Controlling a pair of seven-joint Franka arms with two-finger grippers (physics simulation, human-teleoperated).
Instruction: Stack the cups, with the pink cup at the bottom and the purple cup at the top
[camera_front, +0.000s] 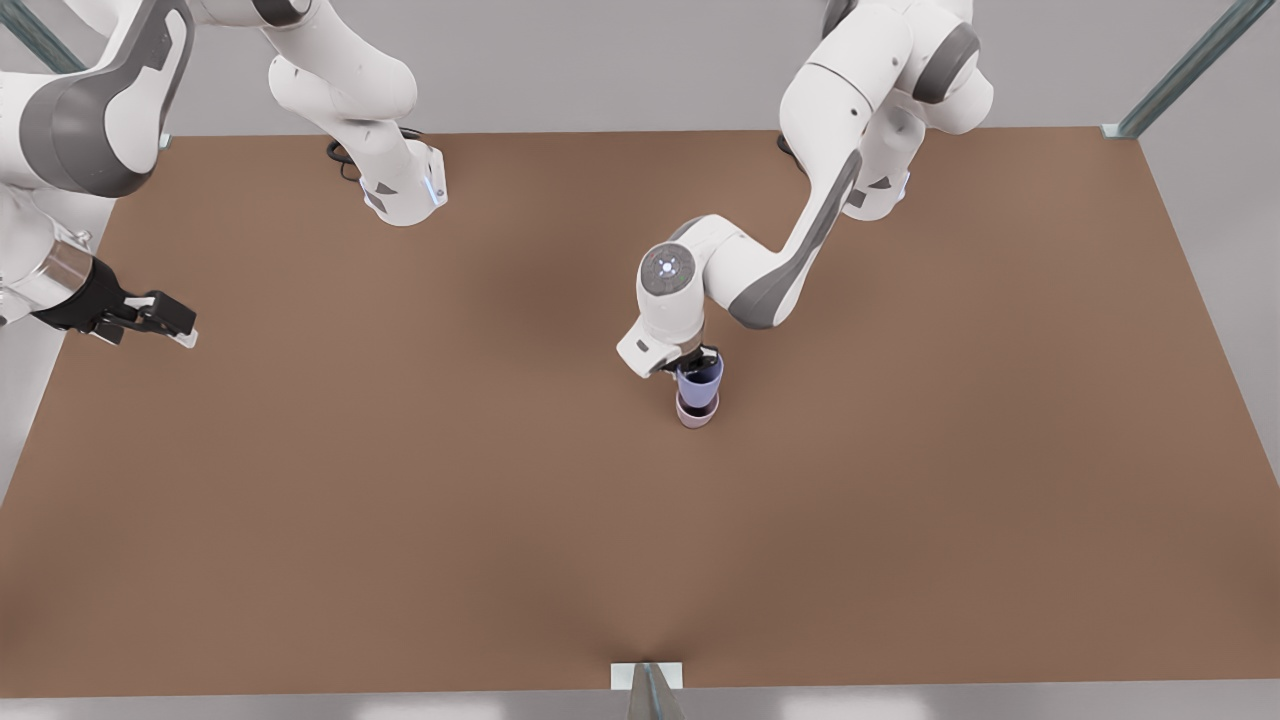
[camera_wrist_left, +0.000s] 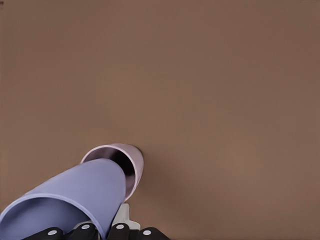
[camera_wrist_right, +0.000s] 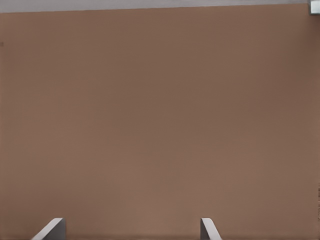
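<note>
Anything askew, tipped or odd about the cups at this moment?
Nothing stands out. The purple cup is just above the pink cup, both upright mid-table, left gripper shut on the purple one. The right gripper waits open at the front view's left.

Purple cup (camera_wrist_left: 70, 200) hides most of pink cup (camera_wrist_left: 131, 165); rim cut off.

Soft, even light is falling on the flat brown table (camera_front: 400, 500). Faint blurry shadows are lying on it under the white arms, with no glare showing.
</note>
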